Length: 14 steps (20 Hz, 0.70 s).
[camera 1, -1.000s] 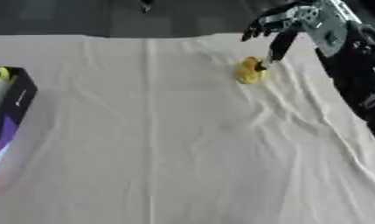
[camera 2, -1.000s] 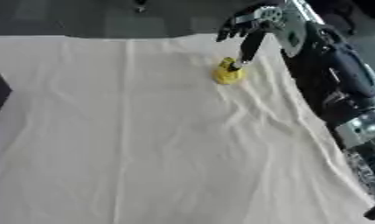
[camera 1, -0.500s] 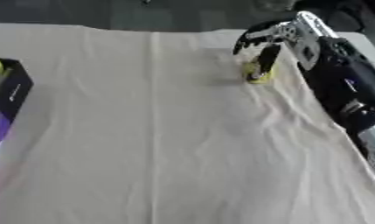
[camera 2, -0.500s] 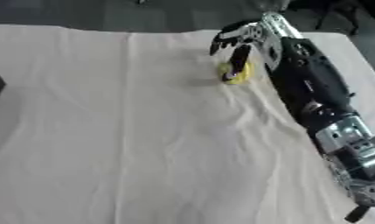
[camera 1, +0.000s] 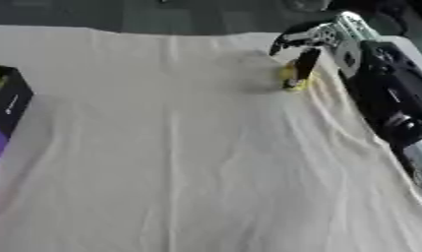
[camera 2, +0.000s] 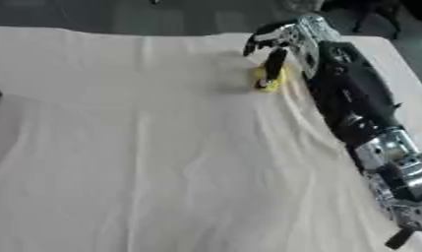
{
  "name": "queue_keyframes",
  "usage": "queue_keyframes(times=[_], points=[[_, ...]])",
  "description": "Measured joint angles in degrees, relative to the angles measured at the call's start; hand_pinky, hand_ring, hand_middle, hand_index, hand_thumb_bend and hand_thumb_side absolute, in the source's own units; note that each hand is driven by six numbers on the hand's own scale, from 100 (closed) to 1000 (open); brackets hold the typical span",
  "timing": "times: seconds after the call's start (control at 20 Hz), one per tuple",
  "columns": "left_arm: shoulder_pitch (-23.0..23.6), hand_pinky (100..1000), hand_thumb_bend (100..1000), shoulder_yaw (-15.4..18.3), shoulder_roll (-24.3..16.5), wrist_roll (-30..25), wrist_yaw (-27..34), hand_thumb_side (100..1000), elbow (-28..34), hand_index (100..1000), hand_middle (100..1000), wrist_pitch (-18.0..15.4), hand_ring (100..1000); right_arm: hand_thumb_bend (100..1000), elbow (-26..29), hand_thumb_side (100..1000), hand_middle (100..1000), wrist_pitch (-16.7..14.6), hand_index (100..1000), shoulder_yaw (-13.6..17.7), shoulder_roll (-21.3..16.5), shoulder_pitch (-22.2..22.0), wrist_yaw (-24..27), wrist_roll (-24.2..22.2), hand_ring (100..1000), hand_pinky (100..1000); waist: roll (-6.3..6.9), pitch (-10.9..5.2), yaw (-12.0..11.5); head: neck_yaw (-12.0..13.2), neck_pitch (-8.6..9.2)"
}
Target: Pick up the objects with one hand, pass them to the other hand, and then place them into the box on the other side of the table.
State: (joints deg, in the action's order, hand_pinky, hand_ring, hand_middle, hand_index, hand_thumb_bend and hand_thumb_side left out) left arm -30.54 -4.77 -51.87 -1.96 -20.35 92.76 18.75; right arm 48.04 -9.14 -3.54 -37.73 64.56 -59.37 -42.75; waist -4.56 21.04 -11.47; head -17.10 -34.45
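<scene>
A: What has changed?
B: The box [camera 1: 7, 106] sits far left of the yellow object [camera 1: 289, 78], unchanged. The right robot hand [camera 1: 310, 40] has dropped onto that object, so the pickup is starting.
A: Its pose?
B: Arm stretched along the counter [camera 1: 179, 162], fingers curled down, one touching the object; not clasped yet.

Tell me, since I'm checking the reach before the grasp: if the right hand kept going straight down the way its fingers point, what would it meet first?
The small yellow object on the white cloth. The right hand has a finger pointing down right in front of it, seemingly touching already, though depth is unclear.
</scene>
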Motion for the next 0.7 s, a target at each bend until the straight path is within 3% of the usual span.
queue_keyframes(times=[0.3,0.7], points=[[0.59,781,777,0.36,-0.02,0.32,-0.03,387,-0.14,716,653,0.32,730,479,-0.36,133,894,1.11,878,1.5,-1.31,0.43,-0.36,-0.63,952,935,-0.16,0.33,0.24,0.05,0.33],[1.34,780,772,0.69,-0.06,0.74,-0.17,388,-0.53,713,649,0.74,728,515,-0.7,164,901,3.54,884,2.77,-3.21,0.43,6.7,-2.66,953,937,-0.17,0.34,0.96,0.29,0.3]])
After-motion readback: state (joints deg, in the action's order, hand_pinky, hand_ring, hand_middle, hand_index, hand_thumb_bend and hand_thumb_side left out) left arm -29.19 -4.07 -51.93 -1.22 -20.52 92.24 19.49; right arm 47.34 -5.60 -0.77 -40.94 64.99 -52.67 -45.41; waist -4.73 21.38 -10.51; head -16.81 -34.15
